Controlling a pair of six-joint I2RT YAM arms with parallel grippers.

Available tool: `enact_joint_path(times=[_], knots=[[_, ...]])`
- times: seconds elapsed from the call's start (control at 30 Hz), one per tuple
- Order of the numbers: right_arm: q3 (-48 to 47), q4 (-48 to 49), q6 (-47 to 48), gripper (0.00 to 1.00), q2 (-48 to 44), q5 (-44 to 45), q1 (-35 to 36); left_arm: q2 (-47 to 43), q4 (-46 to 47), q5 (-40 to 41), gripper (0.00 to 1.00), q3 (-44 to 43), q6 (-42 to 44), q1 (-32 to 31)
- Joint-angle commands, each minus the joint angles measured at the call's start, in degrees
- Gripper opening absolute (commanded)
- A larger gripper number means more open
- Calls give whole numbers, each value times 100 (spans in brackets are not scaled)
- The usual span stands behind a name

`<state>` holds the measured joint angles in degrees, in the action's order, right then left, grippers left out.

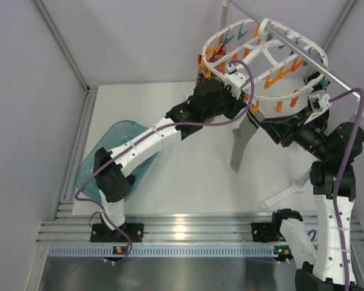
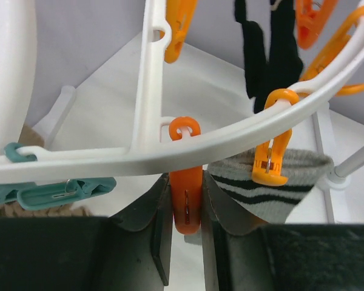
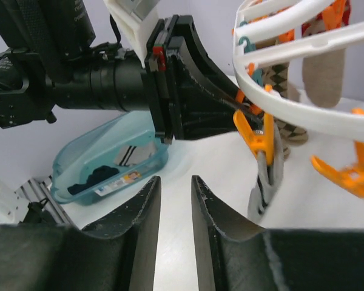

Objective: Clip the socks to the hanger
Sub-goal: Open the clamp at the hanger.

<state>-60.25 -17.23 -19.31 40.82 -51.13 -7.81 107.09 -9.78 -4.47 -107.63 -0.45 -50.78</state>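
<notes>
The left gripper [image 2: 185, 209] is clenched on a small orange plastic peg [image 2: 186, 182] under the white plastic oval hanger [image 2: 151, 154], a grey striped fabric sock [image 2: 273, 194] is clipped just beside it, the empty right gripper [image 3: 176, 182] is slightly parted, and the peg should probably be squeezed squarely until opened wide.

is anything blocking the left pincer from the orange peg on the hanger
Nothing visible. The orange peg sits between the left pincer fingers, both touching its sides, under the hanger ring. The striped sock hangs from the neighbouring peg, off to one side.
</notes>
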Motion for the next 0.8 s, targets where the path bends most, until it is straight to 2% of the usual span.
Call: enact_joint_path(times=[0.0, 0.13, 0.23, 0.5, 0.77], knots=[[13, 985, -505, 26, 58, 59, 192, -48, -542, 288, 0, -477, 54, -89], [215, 880, -109, 24, 128, 700, 692, 31, -534, 263, 0, -539, -245, -90], [355, 949, 155, 24, 172, 1446, 1394, 40, -490, 61, 0, -539, -350, -90], [856, 1845, -748, 37, 339, 2413, 1502, -329, 222, -686, 0, 225, -412, -54], [945, 2260, -1417, 41, 585, 3074, 1599, -443, 740, -1073, 0, 612, -351, -54]])
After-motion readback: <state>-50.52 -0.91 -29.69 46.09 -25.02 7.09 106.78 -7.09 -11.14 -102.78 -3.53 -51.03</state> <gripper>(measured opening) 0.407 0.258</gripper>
